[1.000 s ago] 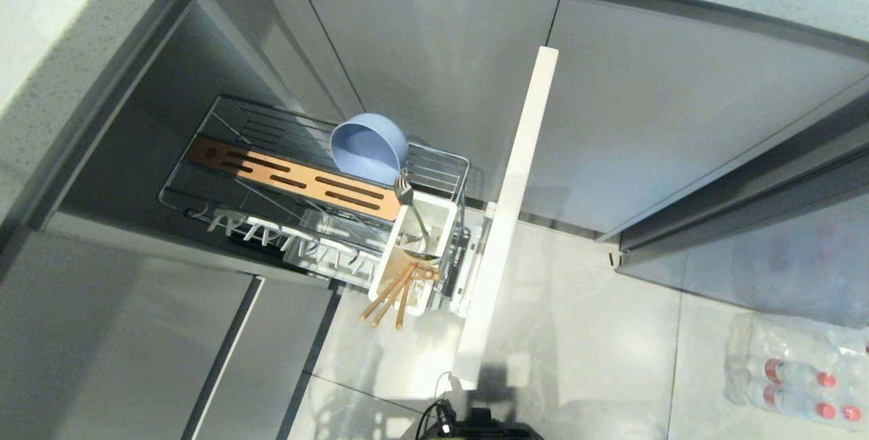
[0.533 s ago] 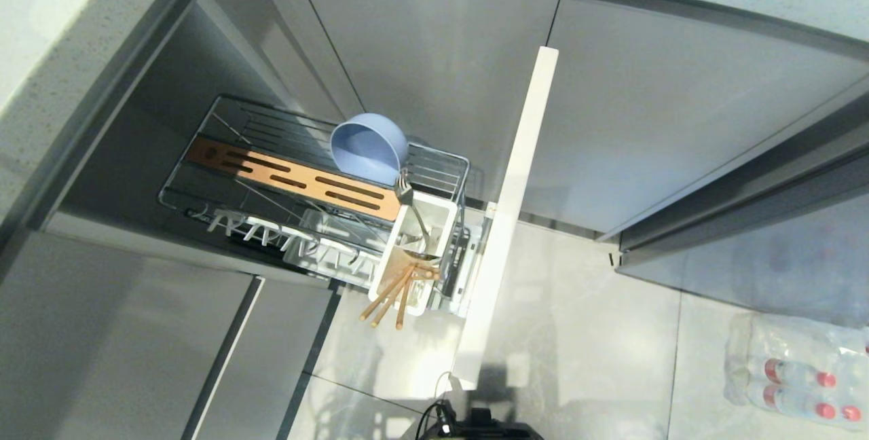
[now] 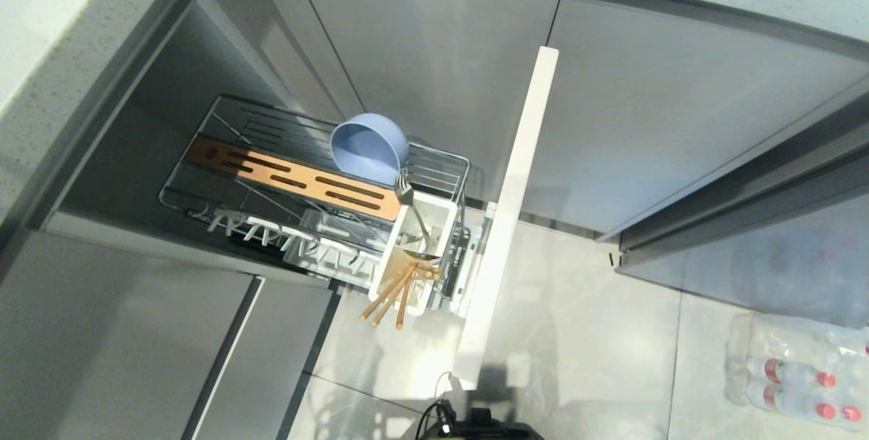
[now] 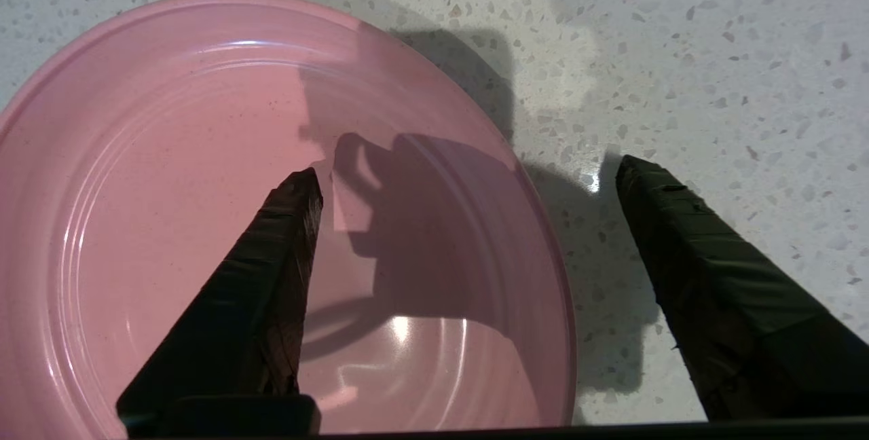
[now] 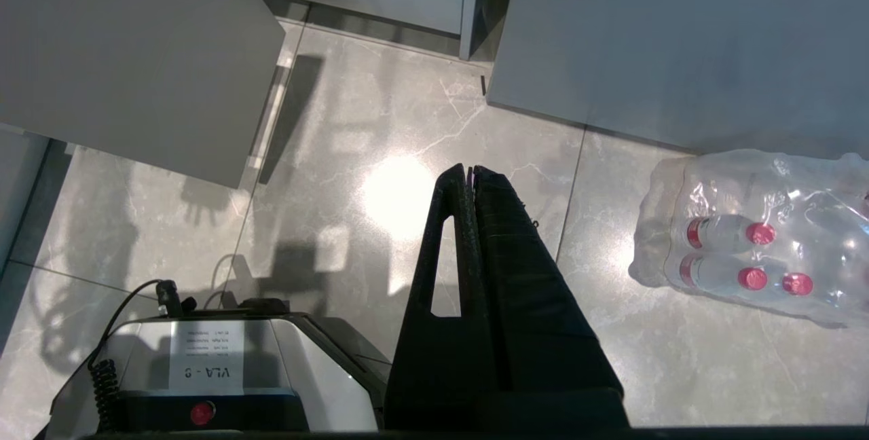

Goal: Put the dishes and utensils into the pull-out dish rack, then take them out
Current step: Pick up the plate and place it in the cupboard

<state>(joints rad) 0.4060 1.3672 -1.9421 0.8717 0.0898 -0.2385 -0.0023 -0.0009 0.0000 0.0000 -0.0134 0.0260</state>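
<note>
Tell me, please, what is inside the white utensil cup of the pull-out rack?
In the white utensil cup stand a metal fork, tines up, and wooden chopsticks leaning out over its rim. Their lower ends and the cup's bottom are hidden.

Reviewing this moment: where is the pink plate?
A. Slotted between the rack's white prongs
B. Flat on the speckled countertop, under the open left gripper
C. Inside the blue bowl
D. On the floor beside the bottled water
B: the left wrist view shows the pink plate flat on the speckled countertop, with the left gripper open across its rim.

A salmon-pink plate point(image 4: 204, 223) lies flat on the speckled worktop point(image 4: 713, 53); a wrapped bottle pack point(image 3: 801, 372) sits on the tiled floor point(image 3: 577, 331).
</note>
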